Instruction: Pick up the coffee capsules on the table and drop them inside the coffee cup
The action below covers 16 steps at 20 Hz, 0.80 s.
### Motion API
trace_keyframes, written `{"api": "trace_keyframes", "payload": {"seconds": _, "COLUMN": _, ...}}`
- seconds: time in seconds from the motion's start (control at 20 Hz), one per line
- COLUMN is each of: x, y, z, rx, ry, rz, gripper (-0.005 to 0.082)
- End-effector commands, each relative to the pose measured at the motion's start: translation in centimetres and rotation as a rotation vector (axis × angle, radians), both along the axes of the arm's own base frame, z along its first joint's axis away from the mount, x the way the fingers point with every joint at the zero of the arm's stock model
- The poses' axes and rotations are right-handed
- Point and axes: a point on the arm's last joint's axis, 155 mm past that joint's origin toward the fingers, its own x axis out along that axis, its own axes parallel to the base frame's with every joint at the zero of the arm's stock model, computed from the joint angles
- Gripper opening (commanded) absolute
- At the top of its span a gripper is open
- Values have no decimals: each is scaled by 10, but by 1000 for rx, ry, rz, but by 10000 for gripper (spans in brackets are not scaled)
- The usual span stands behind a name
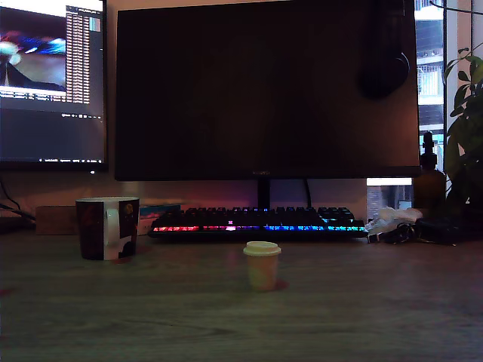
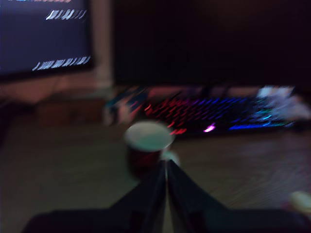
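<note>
A cream-beige coffee capsule (image 1: 262, 268) stands upright, rim up, near the middle of the wooden desk. The coffee cup (image 1: 94, 230), a dark mug with white patches, stands further toward the exterior view's left. The arm does not appear in the exterior view. The wrist view is blurred: my gripper (image 2: 166, 164) has its two dark fingers pressed together at the tips, and nothing shows between them. Just beyond the tips stands the coffee cup (image 2: 138, 162), its pale inside visible. A pale blob at the frame's edge looks like the cream capsule (image 2: 301, 200).
A backlit keyboard (image 1: 256, 222) lies behind the capsule under a large dark monitor (image 1: 264, 90). A second lit screen (image 1: 49, 75) is at the exterior view's left. A plant (image 1: 464, 136), a dark bottle (image 1: 428, 181) and small clutter (image 1: 392, 222) crowd the right.
</note>
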Motion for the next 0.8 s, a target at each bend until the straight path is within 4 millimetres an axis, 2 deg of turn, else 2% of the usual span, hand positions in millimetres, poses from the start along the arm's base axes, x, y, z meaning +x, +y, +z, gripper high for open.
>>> {"api": "trace_keyframes", "payload": {"seconds": 0.0, "x": 0, "y": -6, "z": -11, "rx": -10, "ry": 12, "rz": -27, "gripper": -22}}
{"api": "trace_keyframes", "payload": {"seconds": 0.35, "x": -11, "y": -42, "z": -14, "rx": -12, "ry": -6, "rz": -177, "gripper": -22}}
{"api": "trace_keyframes", "payload": {"seconds": 0.75, "x": -24, "y": -92, "z": -34, "rx": 45, "ry": 34, "rz": -378, "gripper": -22}}
